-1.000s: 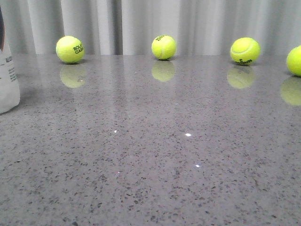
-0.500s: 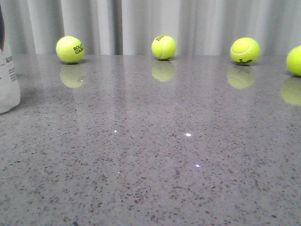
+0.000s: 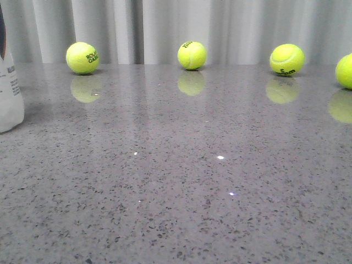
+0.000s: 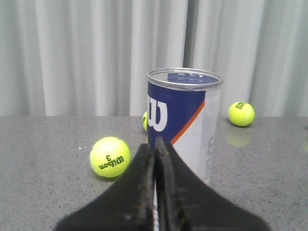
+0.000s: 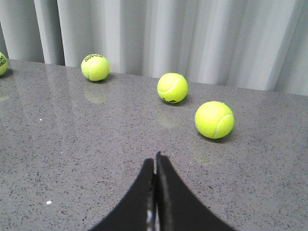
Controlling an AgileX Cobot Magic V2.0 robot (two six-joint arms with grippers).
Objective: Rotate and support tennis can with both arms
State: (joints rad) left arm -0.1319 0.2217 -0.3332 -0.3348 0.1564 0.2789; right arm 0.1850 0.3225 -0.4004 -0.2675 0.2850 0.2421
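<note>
The tennis can (image 4: 185, 122) stands upright on the grey table, open silver rim up, with a navy-and-white Wilson label and an orange stripe. In the front view only its white lower edge (image 3: 10, 93) shows at the far left. My left gripper (image 4: 155, 144) is shut and empty, its tips just in front of the can's label; I cannot tell if they touch it. My right gripper (image 5: 155, 161) is shut and empty over bare table, away from the can. Neither arm shows in the front view.
Several yellow-green tennis balls lie along the back of the table by the grey curtain (image 3: 82, 58) (image 3: 192, 55) (image 3: 286, 59) (image 3: 345, 70). One ball (image 4: 110, 157) lies beside the can, another (image 4: 241, 113) behind it. Several balls (image 5: 172, 87) (image 5: 214, 119) lie ahead of the right gripper.
</note>
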